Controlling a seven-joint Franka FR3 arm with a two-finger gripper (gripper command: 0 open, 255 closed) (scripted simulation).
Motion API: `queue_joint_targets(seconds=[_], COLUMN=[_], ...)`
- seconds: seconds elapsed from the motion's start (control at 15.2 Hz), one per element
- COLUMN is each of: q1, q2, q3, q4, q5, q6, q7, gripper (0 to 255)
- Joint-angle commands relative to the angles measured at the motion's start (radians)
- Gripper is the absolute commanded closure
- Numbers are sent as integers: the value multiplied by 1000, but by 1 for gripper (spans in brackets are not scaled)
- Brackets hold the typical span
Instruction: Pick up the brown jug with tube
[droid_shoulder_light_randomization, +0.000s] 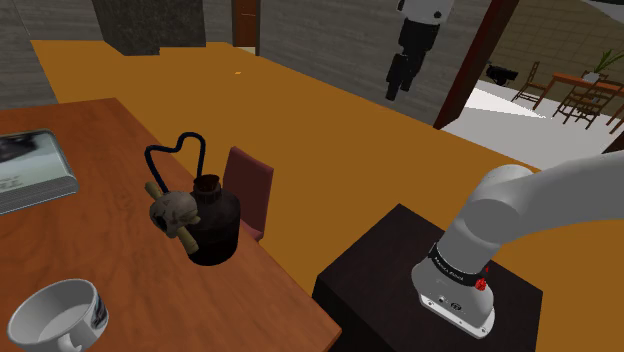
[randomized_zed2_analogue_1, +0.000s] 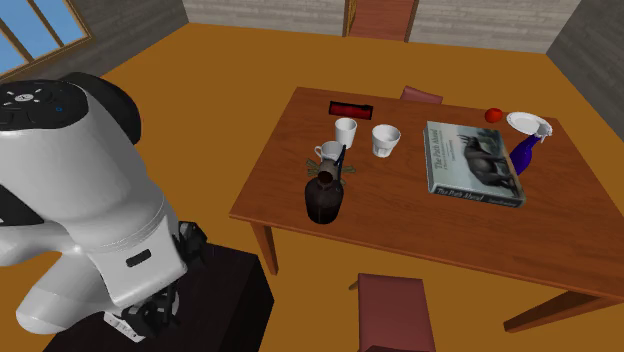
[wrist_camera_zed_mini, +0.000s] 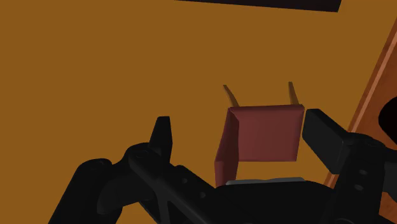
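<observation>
- Dark brown, the jug (droid_shoulder_light_randomization: 212, 228) you're after stands upright on the wooden worktop (droid_shoulder_light_randomization: 100, 250). It is near the edge that faces the black stand (droid_shoulder_light_randomization: 390, 270).
- A black tube (droid_shoulder_light_randomization: 176, 148) loops up above the jug's neck, and a pale skull-like piece (droid_shoulder_light_randomization: 171, 211) sits against its side.
- In the second exterior view you'll see a white cup (randomized_zed2_analogue_1: 328, 152) just behind the jug and a book (randomized_zed2_analogue_1: 472, 162) further along the worktop.
- Your hand (droid_shoulder_light_randomization: 396, 88) hangs high over the orange floor (droid_shoulder_light_randomization: 330, 130), well apart from the jug.
- In the wrist view its fingers (wrist_camera_zed_mini: 162, 137) stand wide apart and grip nothing. A maroon chair (wrist_camera_zed_mini: 264, 133) shows beyond the gap.
</observation>
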Motion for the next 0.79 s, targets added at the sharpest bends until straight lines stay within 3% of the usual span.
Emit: queue_joint_targets(seconds=[0.0,0.73], q1=[0,68], q2=[0,169], q3=[0,227], q4=[0,51], q5=[0,147], q6=[0,40], q7=[0,261], gripper=[0,0])
